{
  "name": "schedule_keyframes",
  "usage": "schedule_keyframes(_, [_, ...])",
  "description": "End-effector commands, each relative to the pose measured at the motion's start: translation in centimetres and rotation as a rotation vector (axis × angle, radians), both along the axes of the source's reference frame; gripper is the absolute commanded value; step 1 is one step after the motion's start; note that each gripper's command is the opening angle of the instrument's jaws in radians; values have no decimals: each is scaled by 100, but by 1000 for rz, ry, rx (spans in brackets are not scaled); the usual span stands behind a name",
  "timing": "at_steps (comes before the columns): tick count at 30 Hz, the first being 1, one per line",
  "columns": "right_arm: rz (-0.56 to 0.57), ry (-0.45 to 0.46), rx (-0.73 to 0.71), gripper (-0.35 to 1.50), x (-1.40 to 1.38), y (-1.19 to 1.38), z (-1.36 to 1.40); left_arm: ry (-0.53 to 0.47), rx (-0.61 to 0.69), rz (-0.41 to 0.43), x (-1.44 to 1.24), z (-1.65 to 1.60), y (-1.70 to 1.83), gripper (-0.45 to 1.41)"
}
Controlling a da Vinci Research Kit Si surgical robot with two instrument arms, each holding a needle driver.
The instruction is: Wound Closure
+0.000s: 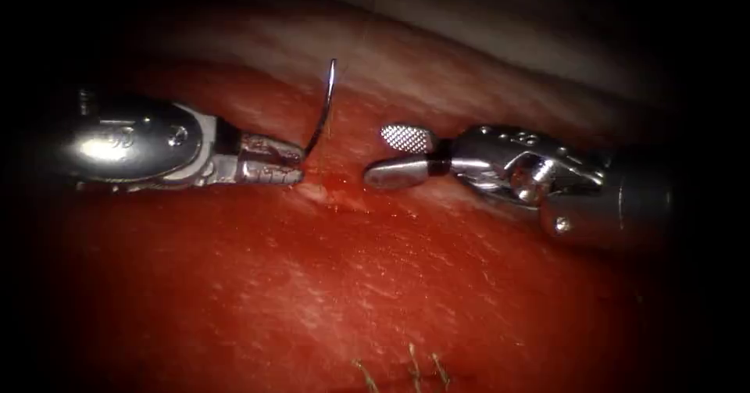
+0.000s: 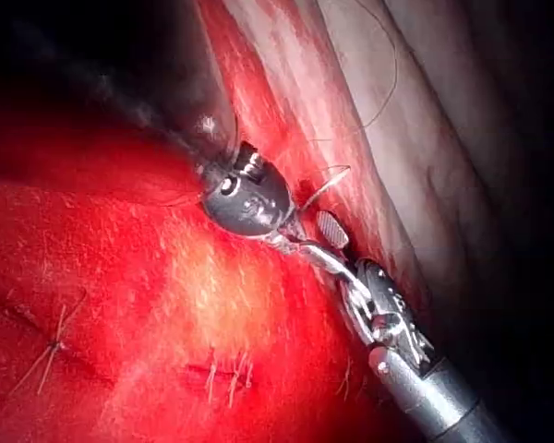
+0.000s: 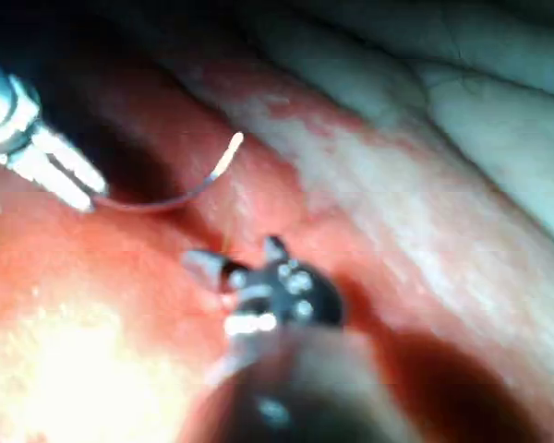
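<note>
While the tissue (image 1: 328,284) lies red and wet under both tools, the left tool (image 1: 293,162) comes in from the left, jaws clamped on the needle (image 1: 324,112) near one end of its curve. Needle stands up clear of the tissue, free end high, just left of the cut (image 1: 332,194). Right tool (image 1: 387,155) sits right of the cut, jaws spread wide, holding nothing, near the needle but apart. Thread (image 2: 383,83) trails over the pale tissue. Cut thread ends (image 1: 414,366) stick up near the lower edge.
</note>
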State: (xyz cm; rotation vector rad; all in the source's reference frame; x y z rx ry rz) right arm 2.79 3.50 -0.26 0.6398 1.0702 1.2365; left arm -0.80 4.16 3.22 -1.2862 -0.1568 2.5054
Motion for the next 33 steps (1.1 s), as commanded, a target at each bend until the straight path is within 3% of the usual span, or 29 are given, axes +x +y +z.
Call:
schedule_keyframes(1, [18, 15, 22, 103, 10, 3, 1, 9, -8, 0, -7, 8, -6, -35])
schedule_keyframes(5, [79, 47, 127, 93, 13, 1, 2, 42, -73, -13, -19, 17, -16, -35])
schedule_keyframes(13, [162, 85, 258, 94, 24, 2, 2, 105, -220, -6, -35, 21, -31, -35])
schedule_keyframes(21, [235, 106, 361, 94, 40, 6, 2, 131, -269, 13, -45, 26, -39, -35])
schedule_keyframes(24, [258, 97, 379, 86, 43, 7, 4, 131, -272, 16, -45, 25, -39, -35])
schedule_keyframes(28, [248, 76, 392, 52, 42, 5, 4, 131, -274, 19, -45, 24, -39, -35])
schedule_keyframes(30, [247, 76, 424, 12, 42, 5, 3, 129, -274, 20, -45, 24, -39, -35])
schedule_keyframes(31, [244, 86, 450, -21, 43, 5, 3, 126, -273, 22, -45, 24, -39, -35])
schedule_keyframes(32, [247, 85, 468, -35, 41, 5, 3, 115, -268, 29, -46, 23, -39, -35])
schedule_keyframes(33, [261, 72, 470, -35, 40, 5, 3, 110, -266, 31, -46, 23, -38, -35])
